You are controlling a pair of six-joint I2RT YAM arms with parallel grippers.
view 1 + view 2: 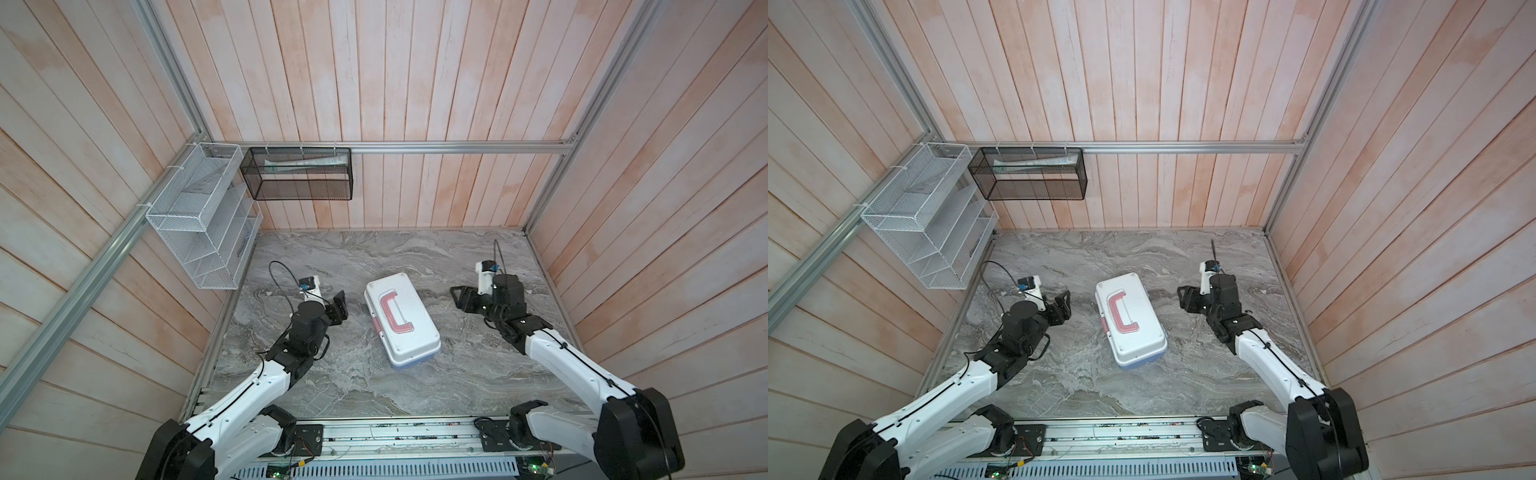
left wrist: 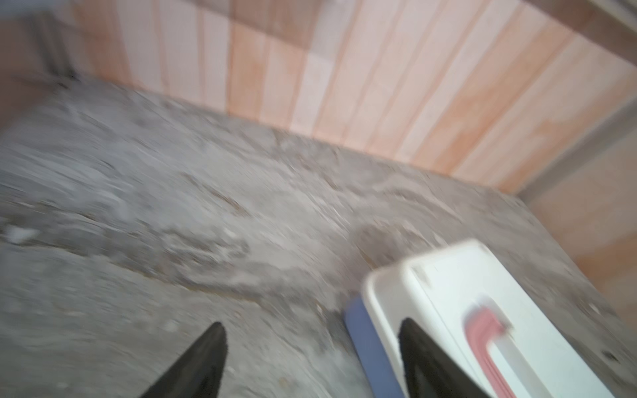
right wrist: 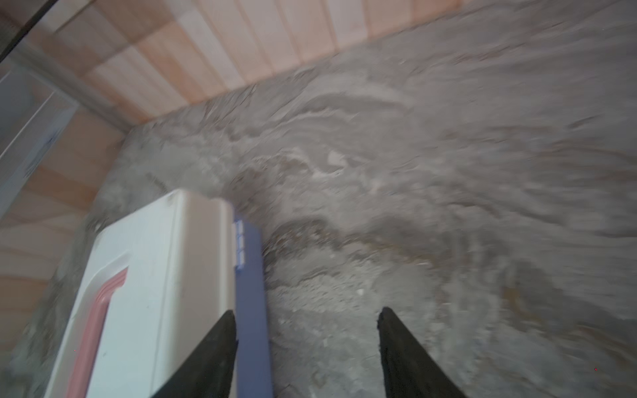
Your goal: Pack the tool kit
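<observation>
While the tool kit [image 1: 401, 320] lies shut on the table [image 1: 332, 257] between your left gripper [image 1: 342, 308] and right gripper [image 1: 457, 300], both spread and empty, packing seems complete, so you next draw both arms back.

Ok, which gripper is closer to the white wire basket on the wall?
Left. The left gripper hangs just past the lower end of the white wire basket, left of the tool kit in both top views; the right gripper is farther, on the tool kit's other side.
</observation>
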